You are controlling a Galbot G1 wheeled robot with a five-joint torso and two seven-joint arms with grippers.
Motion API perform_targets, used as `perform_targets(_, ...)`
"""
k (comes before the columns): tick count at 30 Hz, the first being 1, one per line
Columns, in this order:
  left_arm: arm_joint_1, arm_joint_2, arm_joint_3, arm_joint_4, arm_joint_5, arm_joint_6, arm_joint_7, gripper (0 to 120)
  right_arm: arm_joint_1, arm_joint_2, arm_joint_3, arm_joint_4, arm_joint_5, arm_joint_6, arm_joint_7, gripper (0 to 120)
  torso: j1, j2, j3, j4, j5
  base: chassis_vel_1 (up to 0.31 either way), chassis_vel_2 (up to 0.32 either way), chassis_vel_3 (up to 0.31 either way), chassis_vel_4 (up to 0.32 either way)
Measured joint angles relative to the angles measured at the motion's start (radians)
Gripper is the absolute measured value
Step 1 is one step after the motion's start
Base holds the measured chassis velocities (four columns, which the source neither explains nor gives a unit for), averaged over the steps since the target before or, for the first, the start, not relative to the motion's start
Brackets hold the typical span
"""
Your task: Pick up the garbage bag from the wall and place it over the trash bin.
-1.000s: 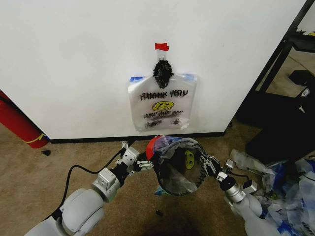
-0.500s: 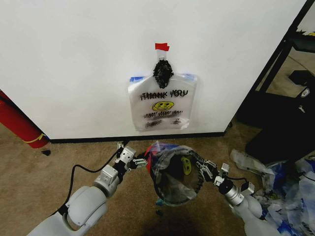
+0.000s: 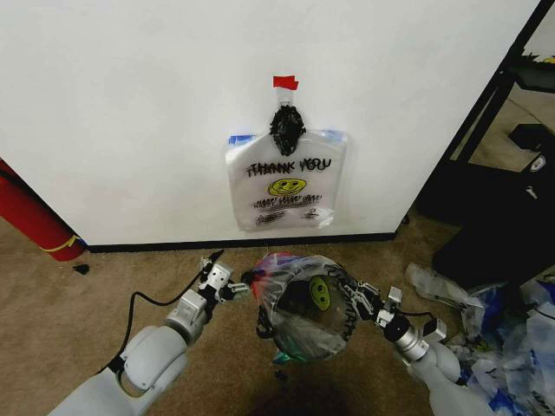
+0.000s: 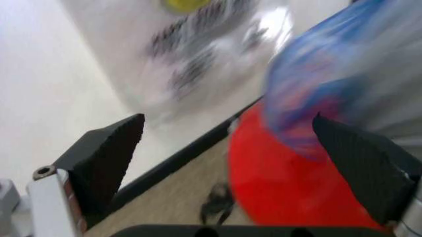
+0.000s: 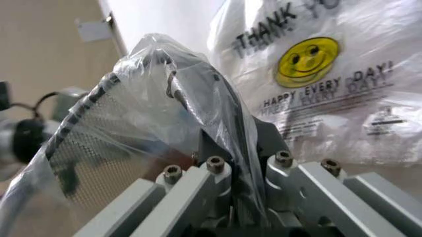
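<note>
A crinkly translucent garbage bag with a yellow smiley lies stretched over the small black trash bin, which is tilted above the carpet. My right gripper is shut on the bag film and the bin's mesh rim; in the right wrist view, the right gripper has plastic draped over it. My left gripper stands open just left of the bin. The left wrist view has the left gripper facing the bin's red base and blue-tinted bag film. Another "THANK YOU" bag hangs on the wall.
A black knotted clump under red tape holds the wall bag. A long red cylinder leans at the left. Dark shelving and a heap of plastic bags crowd the right. Bare carpet lies to the left.
The bag film has slid over the bin's mouth, with the smiley now on top. My left gripper has moved lower beside the bin, still open.
</note>
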Motion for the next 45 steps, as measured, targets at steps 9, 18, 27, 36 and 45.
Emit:
perform_targets(9, 0.024, -0.038, -0.029, 0.016, 0.057, -0.146, 0.026, 100, -0.031, 0.025, -0.060, 0.030, 0.110, 0.020, 0.226, 1, 0.000, 0.000, 0.000, -0.0001, 0.0000, 0.000, 0.000, 0.000, 0.000)
perform_targets(18, 0.088, -0.072, -0.034, 0.078, 0.144, -0.032, -0.153, 100, -0.045, 0.047, -0.085, 0.097, 0.237, 0.025, 0.444, 1, 0.000, 0.000, 0.000, 0.0001, -0.0002, 0.000, 0.000, 0.000, 0.000)
perform_targets(27, 0.169, -0.071, -0.011, -0.033, 0.022, 0.037, -0.108, 100, -0.047, 0.059, -0.086, 0.130, 0.302, 0.003, 0.530, 1, 0.000, 0.000, 0.000, 0.0002, 0.0001, 0.000, 0.000, 0.000, 0.000)
perform_targets(36, 0.134, -0.125, 0.012, -0.039, -0.095, 0.042, -0.099, 100, -0.060, 0.061, -0.087, 0.155, 0.302, -0.002, 0.539, 1, 0.000, 0.000, 0.000, 0.0000, 0.0001, 0.000, 0.000, 0.000, 0.000)
perform_targets(45, 0.092, -0.172, 0.011, 0.100, 0.017, -0.034, -0.142, 100, -0.093, 0.062, -0.092, 0.186, 0.291, -0.005, 0.519, 1, 0.000, 0.000, 0.000, 0.0000, 0.0000, 0.000, 0.000, 0.000, 0.000)
